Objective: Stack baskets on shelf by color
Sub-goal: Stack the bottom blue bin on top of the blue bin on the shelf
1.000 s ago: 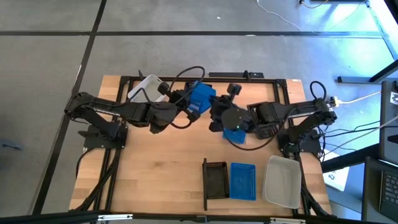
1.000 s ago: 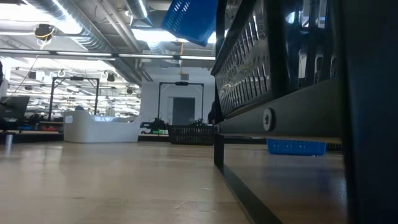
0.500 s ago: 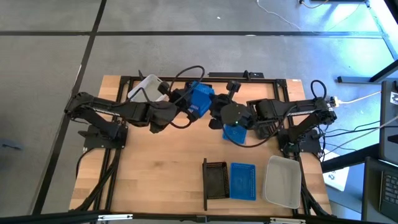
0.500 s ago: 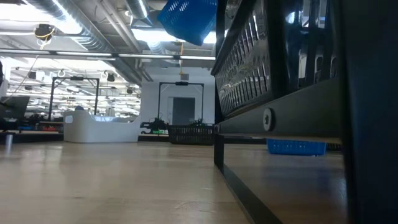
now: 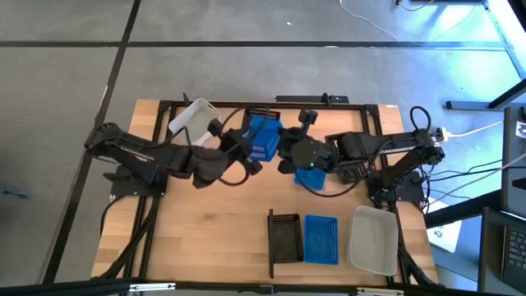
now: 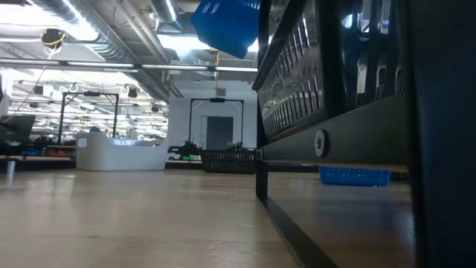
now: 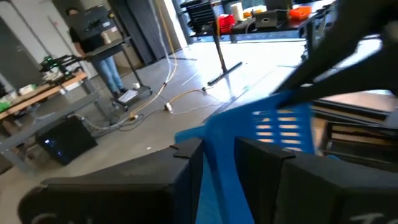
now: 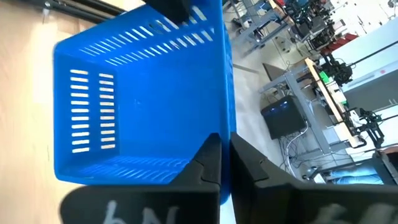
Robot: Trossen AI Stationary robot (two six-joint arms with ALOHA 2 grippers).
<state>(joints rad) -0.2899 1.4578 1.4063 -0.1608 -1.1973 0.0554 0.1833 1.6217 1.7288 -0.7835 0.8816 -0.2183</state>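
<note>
A bright blue basket (image 5: 263, 137) hangs in the air over the table's far middle, also showing in the low view (image 6: 227, 26). My left gripper (image 5: 245, 141) is partly open at its left wall and my right gripper (image 5: 285, 150) is shut on its right wall. A second blue basket (image 5: 312, 178) lies on the table under my right arm. A white basket (image 5: 191, 116) and a black basket (image 5: 258, 111) stand by the far edge. On the shelf (image 5: 270, 243) near the near edge stand a black basket (image 5: 285, 237), a blue basket (image 5: 321, 239) and a white basket (image 5: 371, 240). My left gripper is letting go of one side wall of the blue basket at its rim (image 7: 219, 163), coming from the table's left. The basket is lifted clear of the table. My right gripper pinches the opposite side wall at its rim (image 8: 226, 127), one finger inside and one outside, coming from the table's right.
The table's black frame runs along its far edge (image 5: 329, 102). The shelf's black upright bar and the black basket fill the right of the low view (image 6: 335, 112). Bare wood lies in the table's near left part (image 5: 197, 238). Cables hang off the right side (image 5: 468, 168).
My left arm has drawn back a little toward the table's near edge, and the lifted blue basket has turned and shifted slightly with it. My left gripper has opened a little and my right gripper has shut on it.
</note>
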